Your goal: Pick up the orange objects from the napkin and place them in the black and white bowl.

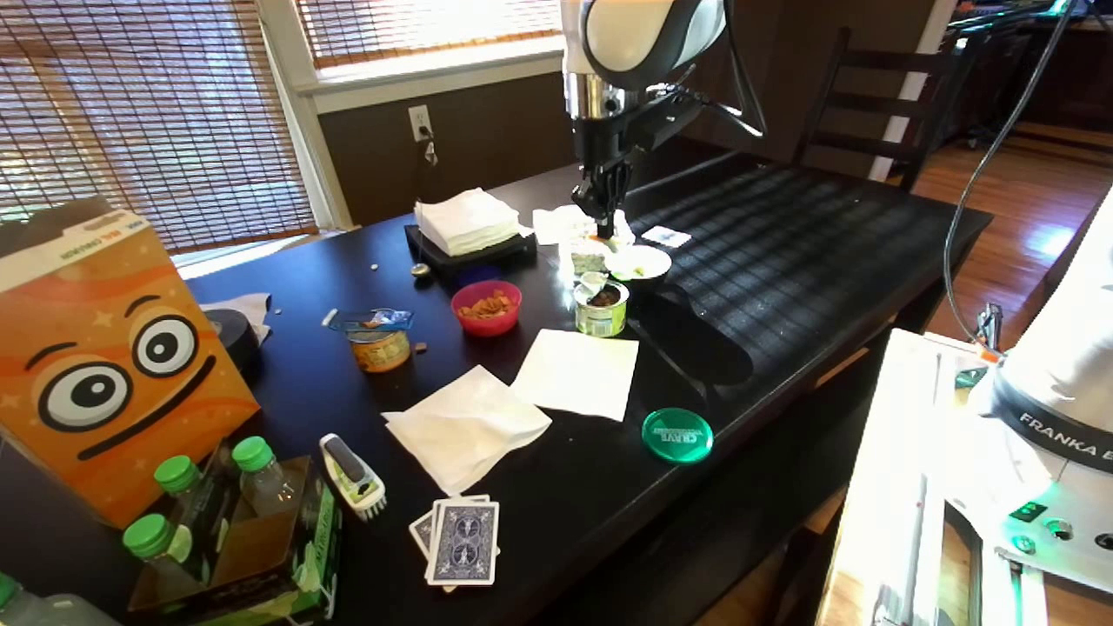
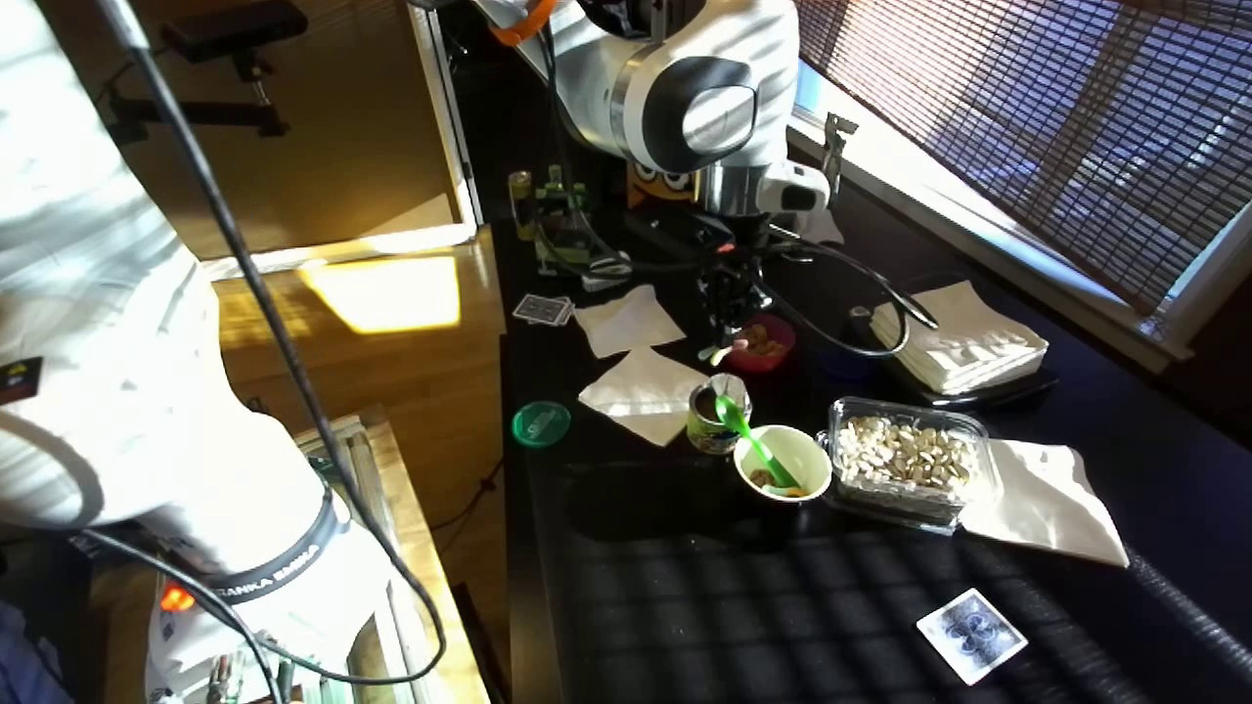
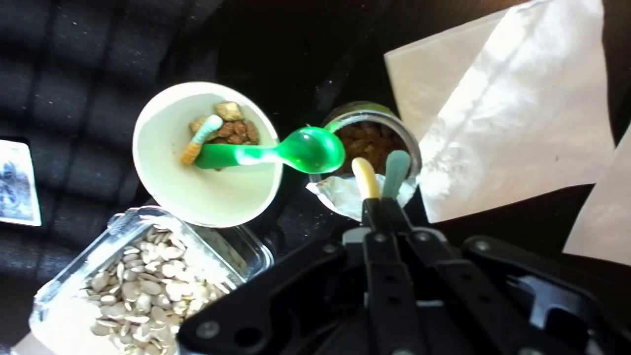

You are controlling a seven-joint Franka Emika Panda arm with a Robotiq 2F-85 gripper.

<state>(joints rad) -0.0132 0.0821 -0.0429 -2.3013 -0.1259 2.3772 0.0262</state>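
Note:
The black and white bowl (image 3: pixel 212 197) stands on the dark table and shows in both exterior views (image 1: pixel 654 261) (image 2: pixel 810 460). Inside it are brown pieces, a teal-and-orange gummy piece (image 3: pixel 191 152) and a green spoon (image 3: pixel 313 150). My gripper (image 3: pixel 381 201) is shut. A yellow piece (image 3: pixel 366 177) and a teal piece (image 3: pixel 396 172) jut from its fingertips; whether one bent gummy or two, I cannot tell. In the wrist view the tips appear over an open can (image 3: pixel 362 133), right of the bowl. The flat napkin (image 3: pixel 512 113) (image 1: pixel 578 369) lies beside the can; only a tiny dark speck shows on it.
A clear box of seeds (image 2: pixel 910 469) touches or nearly touches the bowl. A red bowl (image 1: pixel 487 309), another can (image 1: pixel 381 352), a napkin stack (image 1: pixel 469 222), a crumpled napkin (image 1: pixel 469 426), a green lid (image 1: pixel 678 435) and the orange box (image 1: pixel 122 365) stand or lie around.

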